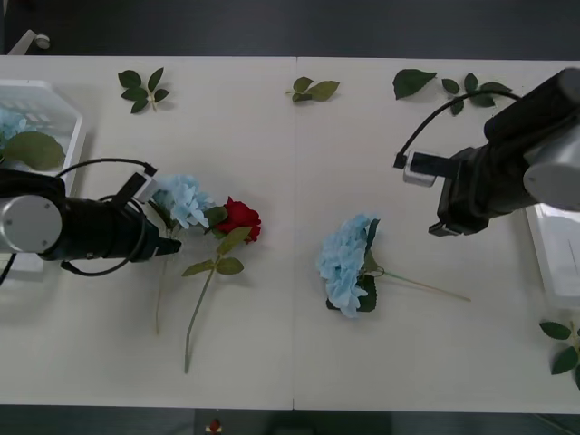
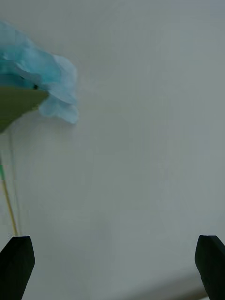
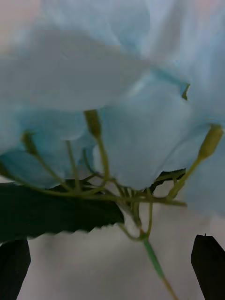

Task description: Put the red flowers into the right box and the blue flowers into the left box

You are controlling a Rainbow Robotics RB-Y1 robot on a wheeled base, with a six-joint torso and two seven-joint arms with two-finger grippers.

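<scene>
My left gripper [image 3: 112, 267], fingers spread, faces a fluffy pale-blue hydrangea [image 1: 181, 201] beside the red rose [image 1: 240, 217]; its stem is half hidden.

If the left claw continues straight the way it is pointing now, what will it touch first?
Most likely the blue flower directly ahead: the open left claw faces its stems and petals at close range, with the red rose just beyond.

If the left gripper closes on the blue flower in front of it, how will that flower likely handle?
Probably light and floppy: the blue flower is a fluffy petal cluster on a thin stem, so the head may droop. Its fine stalks look easily bent. Open, the left gripper is close to the red rose, whose leaves might drag along.
</scene>
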